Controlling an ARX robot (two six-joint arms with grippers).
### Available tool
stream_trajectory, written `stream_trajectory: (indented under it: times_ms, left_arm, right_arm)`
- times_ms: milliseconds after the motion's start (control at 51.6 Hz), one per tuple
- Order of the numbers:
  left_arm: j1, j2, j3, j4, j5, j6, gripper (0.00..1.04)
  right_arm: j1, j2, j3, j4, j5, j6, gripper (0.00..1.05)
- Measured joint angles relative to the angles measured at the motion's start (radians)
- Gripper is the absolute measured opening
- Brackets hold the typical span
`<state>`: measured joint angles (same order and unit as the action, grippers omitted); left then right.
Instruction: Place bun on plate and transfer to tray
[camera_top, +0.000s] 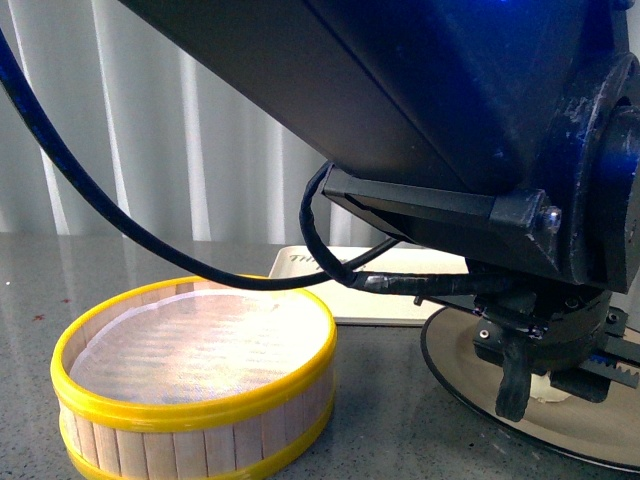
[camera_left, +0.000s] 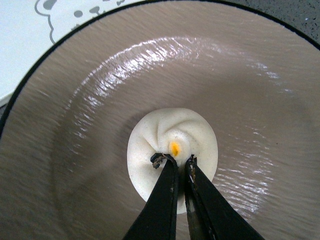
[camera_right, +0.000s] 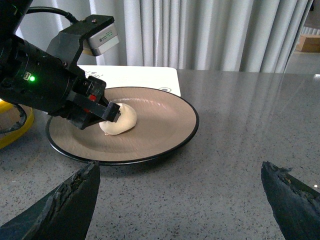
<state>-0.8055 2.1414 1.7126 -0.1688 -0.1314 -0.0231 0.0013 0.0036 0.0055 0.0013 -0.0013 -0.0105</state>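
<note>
The cream-white bun (camera_left: 172, 147) with a pleated swirl rests on the beige-grey plate (camera_left: 250, 100). My left gripper (camera_left: 175, 161) is shut on the bun, its jaws pinching the pleated top. In the right wrist view the bun (camera_right: 120, 119) sits on the plate (camera_right: 165, 125) with the left gripper (camera_right: 111, 113) on it. In the front view the bun (camera_top: 545, 388) is mostly hidden under the left arm, on the plate (camera_top: 450, 355). The tray (camera_top: 345, 295) lies behind the plate. My right gripper (camera_right: 182, 190) is open and empty over bare tabletop in front of the plate.
A yellow-rimmed wooden steamer basket (camera_top: 195, 375) stands left of the plate. The tray's bear print (camera_left: 70, 12) shows beside the plate's rim, and the tray (camera_right: 135, 75) also lies behind the plate in the right wrist view. White curtains hang behind the grey speckled table (camera_right: 240, 125).
</note>
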Motion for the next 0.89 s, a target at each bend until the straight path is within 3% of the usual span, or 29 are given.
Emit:
stream_trajectory:
  times_ms: [387,600,891]
  left_arm:
    - [0.000,0.000,0.005,-0.012,0.038,-0.056,0.59]
    - [0.003,-0.002,0.006,-0.015,0.041,-0.089,0.99]
    - [0.004,-0.017,0.006,-0.014,0.077,-0.143,0.98]
  right_arm:
    - [0.000,0.000,0.000,0.000,0.000,0.000,0.96]
    - [0.000,0.000,0.000,0.000,0.000,0.000,0.96]
    - [0.000,0.000,0.000,0.000,0.000,0.000,0.96]
